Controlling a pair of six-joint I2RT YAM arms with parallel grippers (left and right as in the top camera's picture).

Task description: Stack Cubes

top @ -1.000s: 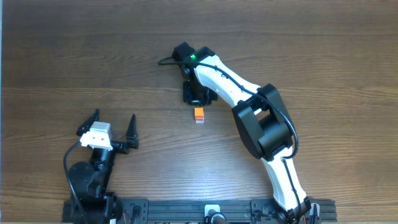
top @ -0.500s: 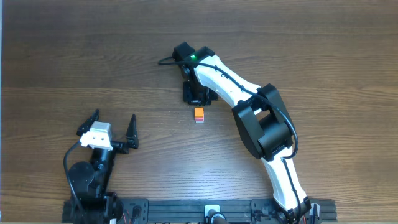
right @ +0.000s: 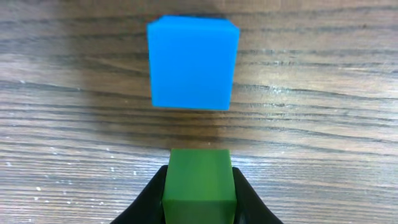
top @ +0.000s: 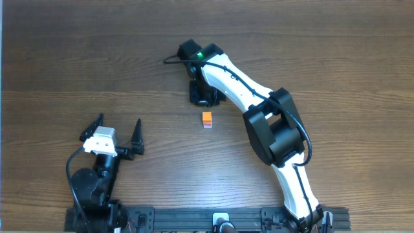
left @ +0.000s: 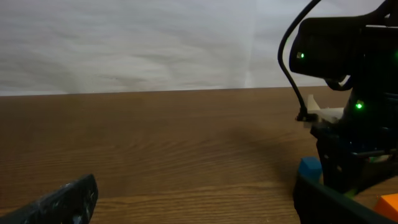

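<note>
My right gripper is shut on a green cube, its black fingers pressing both sides. A blue cube rests on the wood just beyond the green one, with a narrow gap between them. In the top view the right gripper is past the table's middle and covers both cubes. A small orange cube lies a little nearer the arm bases. The left wrist view shows the blue cube beside the right arm's gripper and the orange cube. My left gripper stands open and holds nothing at the near left.
The wooden table is bare around the cubes. A cable loops off the right wrist. A pale wall stands behind the table's far edge.
The right gripper with the green cube has shifted slightly up the top view. The left arm and the orange cube have not moved.
</note>
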